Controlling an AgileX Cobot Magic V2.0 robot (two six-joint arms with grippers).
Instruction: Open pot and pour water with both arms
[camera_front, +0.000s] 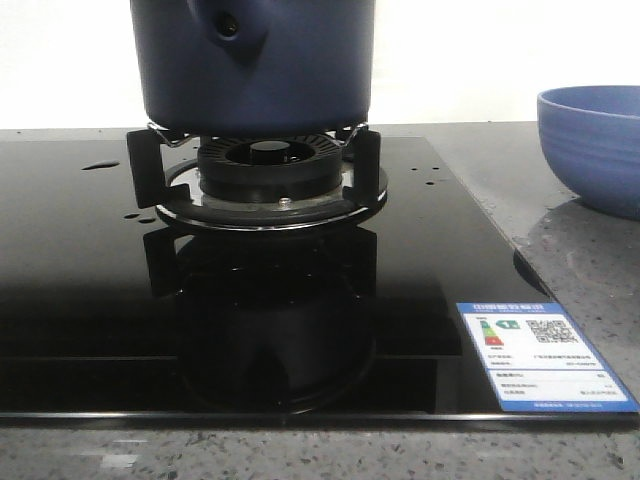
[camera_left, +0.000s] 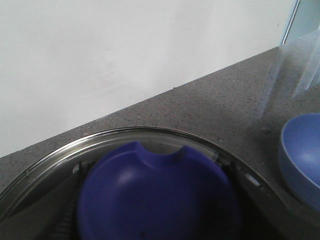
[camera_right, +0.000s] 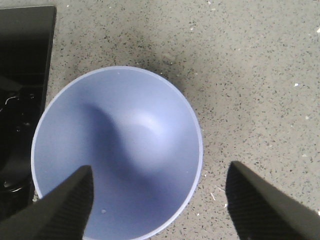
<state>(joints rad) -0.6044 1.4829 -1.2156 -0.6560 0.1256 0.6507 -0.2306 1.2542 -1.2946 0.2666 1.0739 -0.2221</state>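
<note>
While the pot (camera_front: 252, 62) sits on the burner stand (camera_front: 257, 175), the right gripper (camera_right: 157, 200) hangs wide open, holding nothing, over the bowl (camera_right: 117, 150), which looks empty. The left gripper's state I cannot tell.

Grey speckled desk (camera_front: 590, 270) carries a black glass hob (camera_front: 90, 300), set flush. Light blue bowl (camera_front: 592, 145) sits on the desk right of the hob. Water (camera_front: 100, 165) drops on the glass; label sticker (camera_front: 545, 355) at hob's near right corner.
</note>
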